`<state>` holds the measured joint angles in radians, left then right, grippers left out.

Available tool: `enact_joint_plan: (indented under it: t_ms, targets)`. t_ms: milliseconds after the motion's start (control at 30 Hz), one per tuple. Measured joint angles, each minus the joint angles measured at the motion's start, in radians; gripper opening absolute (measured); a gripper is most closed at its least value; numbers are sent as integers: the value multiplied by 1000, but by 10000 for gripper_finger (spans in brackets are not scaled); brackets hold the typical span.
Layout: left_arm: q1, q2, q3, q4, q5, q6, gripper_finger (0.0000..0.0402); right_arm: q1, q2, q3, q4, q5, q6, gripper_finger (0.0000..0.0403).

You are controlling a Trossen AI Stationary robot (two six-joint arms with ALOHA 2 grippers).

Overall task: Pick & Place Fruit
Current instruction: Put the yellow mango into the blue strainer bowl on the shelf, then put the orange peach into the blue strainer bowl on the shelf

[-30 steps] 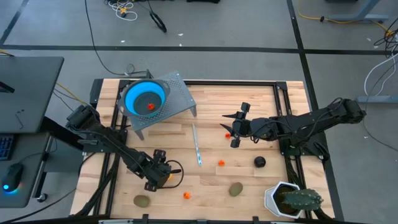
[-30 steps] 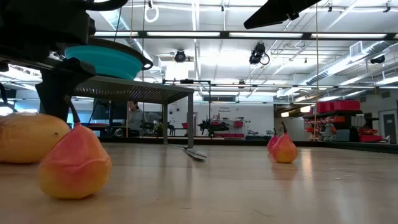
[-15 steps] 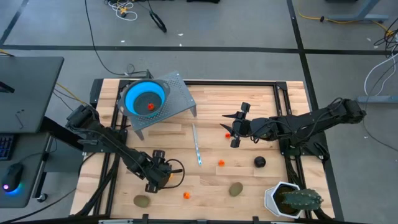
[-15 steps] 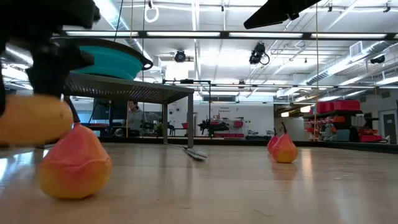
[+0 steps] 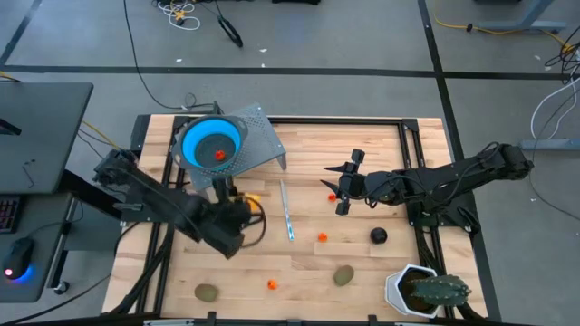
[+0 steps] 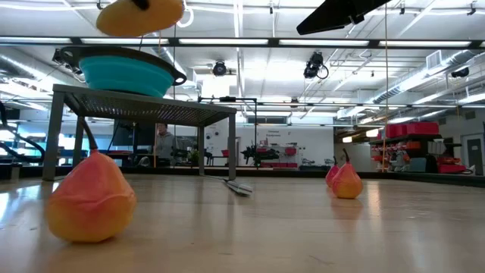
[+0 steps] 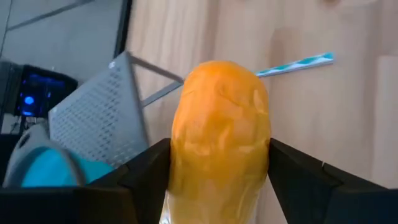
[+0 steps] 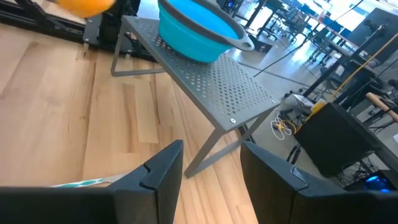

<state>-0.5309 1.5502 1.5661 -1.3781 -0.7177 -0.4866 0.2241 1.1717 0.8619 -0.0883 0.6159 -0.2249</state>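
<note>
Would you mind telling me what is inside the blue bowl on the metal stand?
In the high view, one small orange-red ball lies in the blue bowl. The low view shows only the bowl's outer wall, so its inside is hidden there.

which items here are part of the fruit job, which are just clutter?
Job: yellow fruit clamped in left hand; blue bowl holding one orange-red ball; two kiwi-like ovals; black ball; loose orange-red balls.

Clutter: silvery-blue stick; potted plant.
</note>
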Motion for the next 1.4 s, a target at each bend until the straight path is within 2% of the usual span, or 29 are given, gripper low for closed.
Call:
enact_joint_plan:
  t_ms: [233, 400, 667, 900, 1200, 1400]
  targets:
    - [133, -107, 0, -45, -52, 87, 250, 0, 0, 0, 0, 0, 0, 169]
    - [243, -195, 0, -33, -51, 175, 252, 0, 0, 0, 0, 0, 0, 169]
    - [432, -284, 0, -65, -54, 155, 265, 0, 0, 0, -1, 0, -4, 169]
    - [545, -290, 0, -97, 62, 121, 297, 0, 0, 0, -1, -1, -4, 169]
    - [566, -290, 0, -95, 98, 128, 339, 0, 0, 0, -14, -1, -4, 169]
    - [473, -290, 0, 34, 260, 128, 335, 0, 0, 0, -20, 0, -12, 169]
